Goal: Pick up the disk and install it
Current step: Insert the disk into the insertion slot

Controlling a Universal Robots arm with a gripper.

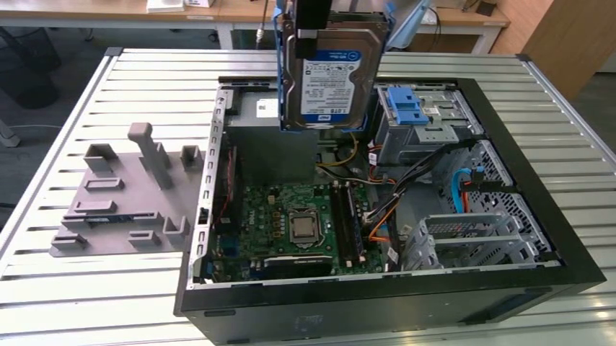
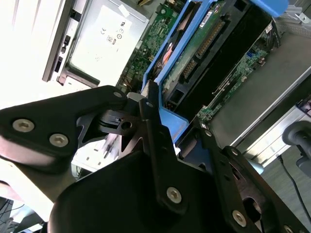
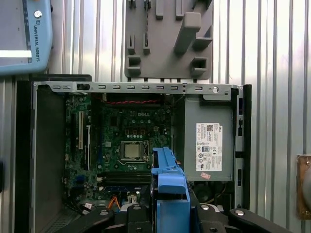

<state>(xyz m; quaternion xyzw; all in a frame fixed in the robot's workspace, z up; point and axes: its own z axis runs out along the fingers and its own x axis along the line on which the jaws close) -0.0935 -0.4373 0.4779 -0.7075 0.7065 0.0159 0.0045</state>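
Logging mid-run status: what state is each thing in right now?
disk: held upright in the air above the open case.
gripper: shut on the disk's blue bracket.
computer case: lying on its side, side panel off.
blue latch on the drive cage: lying flat on the cage.
grey fixture plate: a memory stick in one of its slots.

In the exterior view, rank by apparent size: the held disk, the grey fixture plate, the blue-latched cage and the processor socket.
1. Grey fixture plate.
2. Disk, though it hangs nearer the camera, which inflates it.
3. Blue-latched cage, close to the disk; order unsure.
4. Processor socket.
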